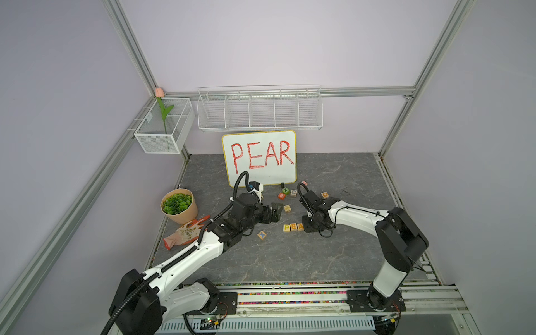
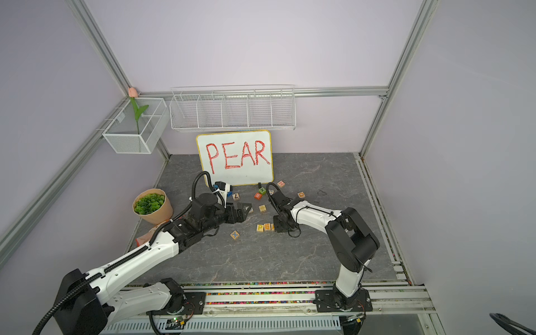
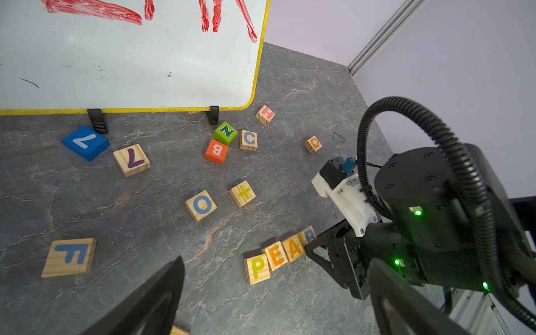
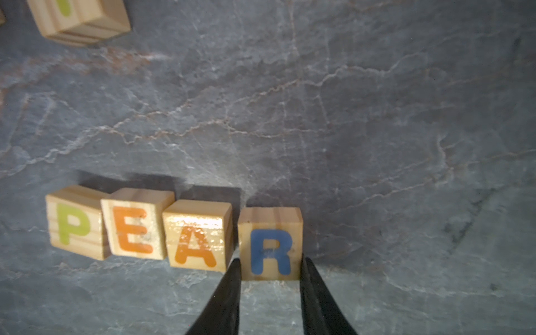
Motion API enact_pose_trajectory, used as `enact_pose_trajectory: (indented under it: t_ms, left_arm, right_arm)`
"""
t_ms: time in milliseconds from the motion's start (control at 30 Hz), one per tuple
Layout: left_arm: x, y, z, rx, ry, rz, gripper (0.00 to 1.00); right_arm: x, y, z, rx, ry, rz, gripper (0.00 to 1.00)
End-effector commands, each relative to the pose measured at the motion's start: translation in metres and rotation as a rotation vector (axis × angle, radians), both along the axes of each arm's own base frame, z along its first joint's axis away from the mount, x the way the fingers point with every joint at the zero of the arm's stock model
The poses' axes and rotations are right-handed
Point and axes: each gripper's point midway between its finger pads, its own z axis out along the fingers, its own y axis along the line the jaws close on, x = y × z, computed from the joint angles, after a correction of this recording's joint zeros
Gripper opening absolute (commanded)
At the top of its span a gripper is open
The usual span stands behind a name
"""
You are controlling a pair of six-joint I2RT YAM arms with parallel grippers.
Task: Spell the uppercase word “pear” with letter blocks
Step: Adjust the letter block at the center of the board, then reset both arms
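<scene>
Four pale-wood letter blocks lie in a row on the grey table reading P (image 4: 74, 223), E (image 4: 135, 229), A (image 4: 197, 237), R (image 4: 271, 246). P, E and A touch each other, and a narrow gap separates A from R. My right gripper (image 4: 271, 259) is down at the table with its fingers pressed against the two sides of the R block. In both top views this gripper (image 1: 307, 227) hides the R. My left gripper (image 1: 277, 210) hovers left of and behind the row, open and holding nothing. The left wrist view shows the row P (image 3: 257, 268) to R (image 3: 309, 235).
Several other blocks lie scattered behind the row: O (image 3: 200, 205), plus (image 3: 242, 193), orange B (image 3: 216, 151), green N (image 3: 225, 132), C (image 3: 249, 139). An X block (image 1: 262, 235) lies left of the row. The whiteboard (image 1: 259, 158) stands at the back; a plant pot (image 1: 179, 206) and a glove (image 1: 185, 232) are at the left.
</scene>
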Motion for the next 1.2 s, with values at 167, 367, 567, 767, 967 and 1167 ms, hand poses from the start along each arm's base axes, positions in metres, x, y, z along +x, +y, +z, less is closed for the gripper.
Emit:
enact_pose_trajectory:
  t_ms: [167,367,567,767,967,1167]
  left_arm:
    - [0.000,-0.002,-0.001,0.007,-0.009,-0.012,0.99]
    - [0.000,-0.002,-0.001,0.005,-0.007,-0.011,0.99]
    - [0.000,-0.001,-0.001,0.005,-0.007,-0.008,0.99]
    - [0.000,-0.001,0.000,0.004,-0.008,-0.005,0.99]
    - [0.000,0.003,0.002,0.012,-0.018,0.009,0.99]
    - [0.011,0.045,0.018,0.161,-0.114,0.167,0.99]
  right_arm:
    - [-0.007,-0.004,0.008,-0.011,-0.001,0.000,0.42]
    - [-0.003,-0.009,0.017,-0.027,-0.045,-0.012,0.52]
    - [0.002,-0.013,0.027,-0.034,-0.080,-0.015,0.55]
    - [0.010,-0.023,0.040,-0.065,-0.140,-0.019,0.59]
    - [0.036,-0.047,0.060,-0.118,-0.264,-0.048,0.70]
    - [0.065,-0.086,0.102,-0.236,-0.488,-0.077,0.89]
